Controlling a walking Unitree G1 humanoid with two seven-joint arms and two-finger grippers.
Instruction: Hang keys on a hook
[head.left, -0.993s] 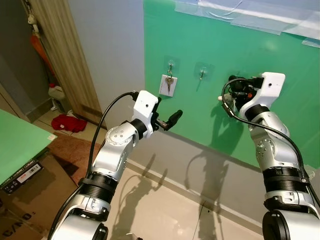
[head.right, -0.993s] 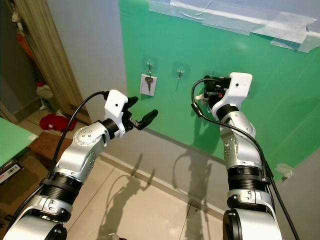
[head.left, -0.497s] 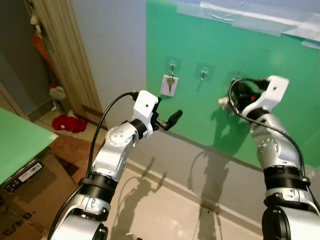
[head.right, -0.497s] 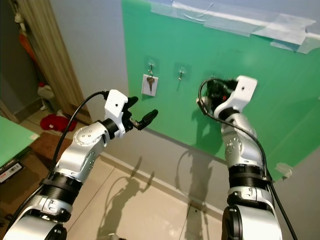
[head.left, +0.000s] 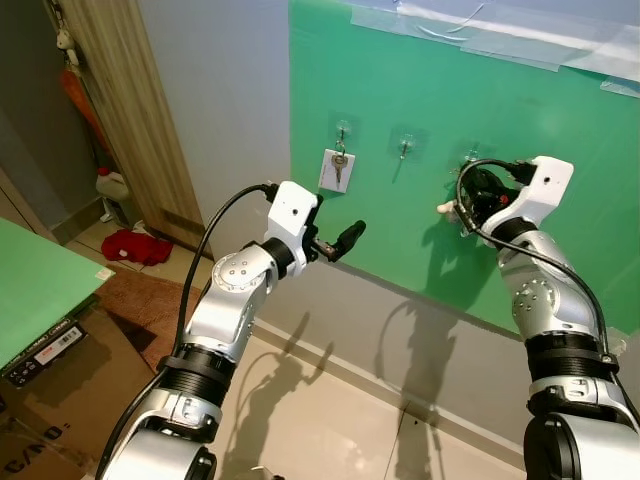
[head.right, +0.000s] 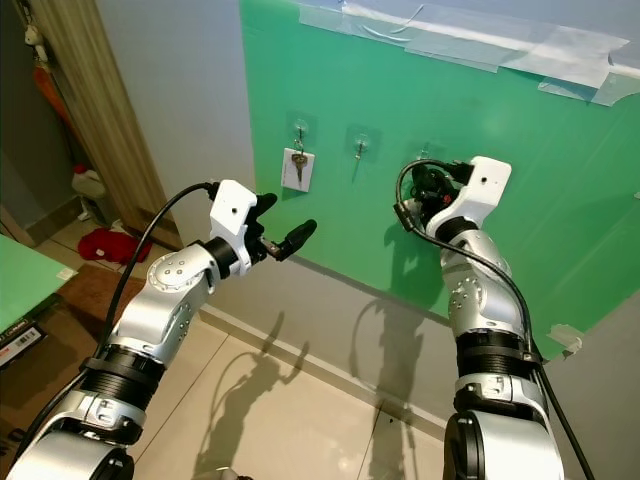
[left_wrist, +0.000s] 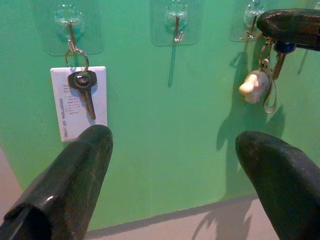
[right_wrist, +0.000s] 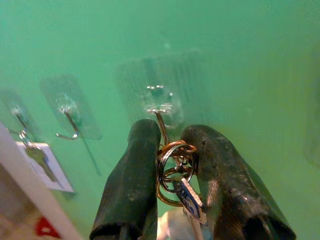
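Along our right gripper (right_wrist: 172, 165) we saw its two black fingers (right_wrist: 131, 185) closed on a bunch of keys (right_wrist: 176, 172), gold and silver rings bunched between them and a blue-headed key (right_wrist: 192, 200) hanging below. The top ring sat right at the wire of a clear adhesive hook (right_wrist: 159, 107) stuck on the green wall (right_wrist: 240, 65); whether it was over the hook we could not tell. Further along the wall were a bare hook (right_wrist: 67, 117) and another hook carrying a key with a white tag (right_wrist: 42, 165).

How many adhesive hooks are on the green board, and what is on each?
4, in a row. The left hook holds a key with a white tag. The second hook is bare. At the third hook, the right end effector grips a key ring.
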